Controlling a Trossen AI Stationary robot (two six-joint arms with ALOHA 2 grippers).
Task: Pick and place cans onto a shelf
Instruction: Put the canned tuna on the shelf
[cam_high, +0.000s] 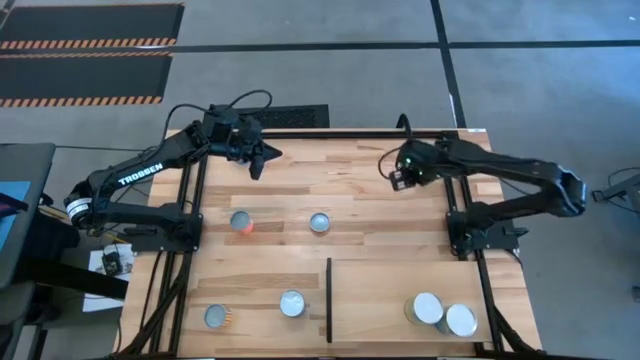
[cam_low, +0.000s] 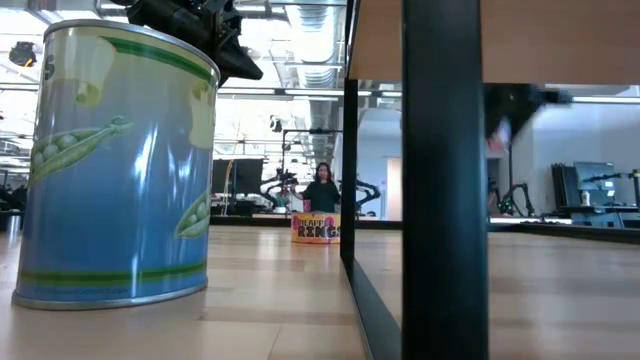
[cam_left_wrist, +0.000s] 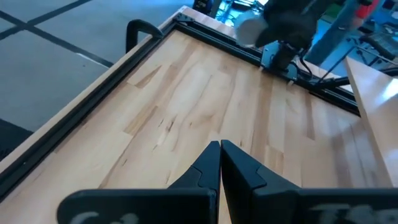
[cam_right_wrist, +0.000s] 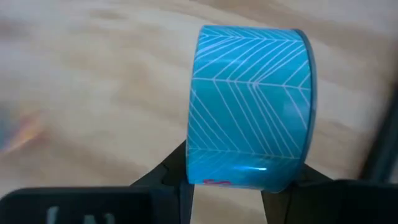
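Six Cans Lie on the Wood, a Seventh Sits in the Right Claw

Largest of all is the plank-grained counter (cam_high: 370, 190), and the black divider (cam_high: 329, 298) serves as the landmark. On the right side of the divider lies the shelf (cam_high: 380, 300), carrying two white-topped cans (cam_high: 428, 308) that touch each other near its far right edge. On the left side of the divider four more cans stand apart: one just beside it (cam_high: 292, 303), one farther left with an orange label (cam_high: 217, 317), and two beyond the divider's far end, a silver-topped one (cam_high: 319, 222) and an orange-sided one (cam_high: 241, 222).

White lettering on the left arm (cam_high: 140, 172) reads TROSSEN. Its claw (cam_high: 258, 166) hangs over the back of the counter, left of the divider, with the fingers (cam_left_wrist: 208, 171) pressed together and empty.

The right claw (cam_right_wrist: 227, 180) hangs over the back of the counter, right of the divider's line, clamped on a teal can (cam_right_wrist: 249, 106) patterned with pale chevron lines.

In the low view, the can nearest the lens (cam_low: 115, 165) shows a blue label with green pea pods, and a distant can (cam_low: 316, 228) reads RINGS.
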